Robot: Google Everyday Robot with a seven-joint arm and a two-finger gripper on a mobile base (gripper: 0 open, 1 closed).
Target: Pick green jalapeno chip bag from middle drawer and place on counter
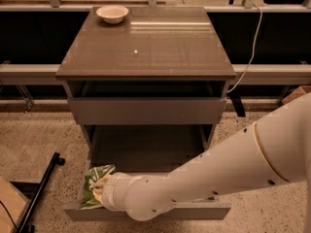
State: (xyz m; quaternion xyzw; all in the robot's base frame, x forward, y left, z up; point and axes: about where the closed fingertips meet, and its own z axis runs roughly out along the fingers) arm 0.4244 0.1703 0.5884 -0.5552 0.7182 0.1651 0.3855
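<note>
The green jalapeno chip bag (93, 184) lies at the front left corner of the open middle drawer (146, 152), leaning against its left side. My gripper (100, 188) reaches from the right across the drawer's front and sits right on the bag; my white wrist covers its right part and the bag hides the fingers. The counter (146, 47) is the glossy grey-brown cabinet top above, with a tiny white speck near its middle.
A small white bowl (112, 13) stands at the counter's back left corner. A shut grey drawer front (146, 110) is just above the open drawer. A black stand leg (41, 188) lies on the floor to the left. A white cable (250, 47) hangs at the right.
</note>
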